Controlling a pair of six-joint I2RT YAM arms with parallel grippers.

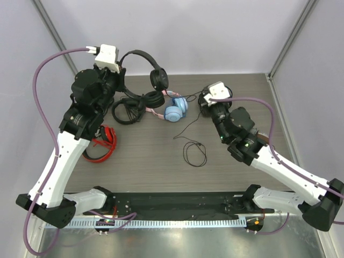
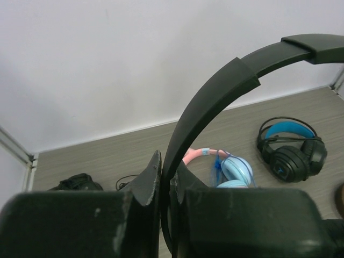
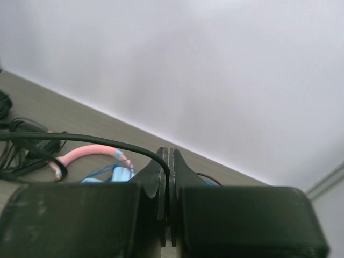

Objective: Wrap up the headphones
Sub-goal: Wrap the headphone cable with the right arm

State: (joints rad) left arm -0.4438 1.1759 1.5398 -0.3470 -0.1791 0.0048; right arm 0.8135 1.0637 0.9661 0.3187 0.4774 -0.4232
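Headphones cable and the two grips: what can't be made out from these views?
1. Top external: the fingers of the left gripper sit under its own wrist; its grip on the headphones shows only from the left wrist.
2. Top external: the second earcup is hidden behind the left arm.
3. Every view: the cable is too thin to trace from the right gripper to an earcup.

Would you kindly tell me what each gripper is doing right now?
Left gripper: closed on the headphones, at the headband.
Right gripper: closed on the cable.
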